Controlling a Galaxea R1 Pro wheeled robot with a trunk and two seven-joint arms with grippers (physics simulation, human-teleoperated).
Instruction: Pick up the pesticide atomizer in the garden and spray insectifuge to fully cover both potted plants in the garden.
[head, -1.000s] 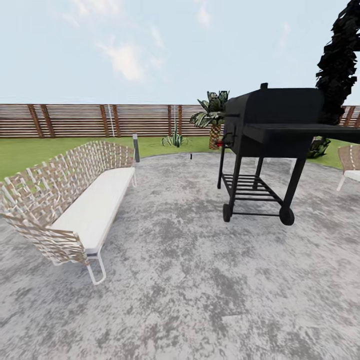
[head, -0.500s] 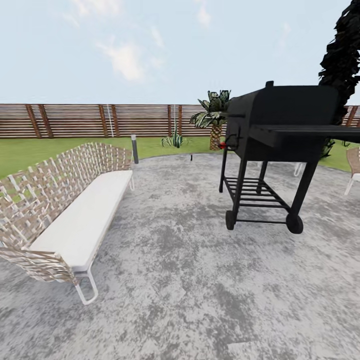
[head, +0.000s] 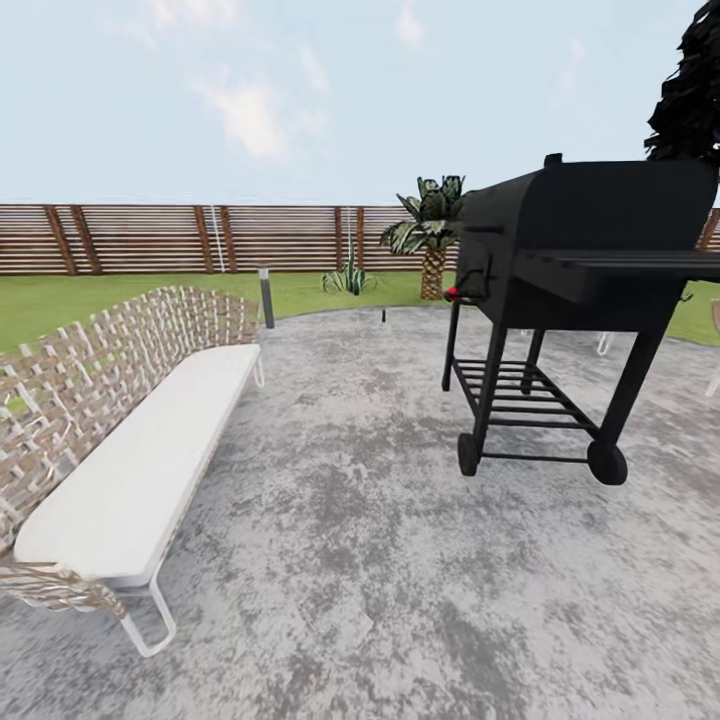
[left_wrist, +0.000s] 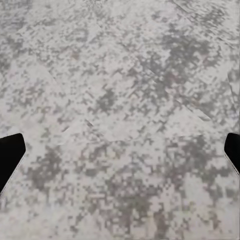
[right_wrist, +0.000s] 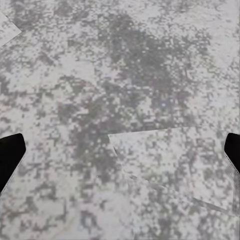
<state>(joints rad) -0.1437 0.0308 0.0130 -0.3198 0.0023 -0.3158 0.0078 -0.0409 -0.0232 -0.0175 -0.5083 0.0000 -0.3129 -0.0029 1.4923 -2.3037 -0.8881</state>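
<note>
Patio (head: 380, 560) under both our grippers, left gripper (left_wrist: 120, 150) fingers wide, right gripper (right_wrist: 120, 150) fingers wide, nothing held, atomizer (head: 382, 314) far ahead at patio edge, potted plant (head: 349, 279) just beyond it.

Open patio (head: 360, 560) between bench (head: 130, 470) (left) and grill (head: 570, 260)

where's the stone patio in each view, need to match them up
Head view: the stone patio spreads across the lower half, under the bench and grill.
Left wrist view: mottled patio beneath.
Right wrist view: same.
Shared landmark: the grey mottling.
</note>
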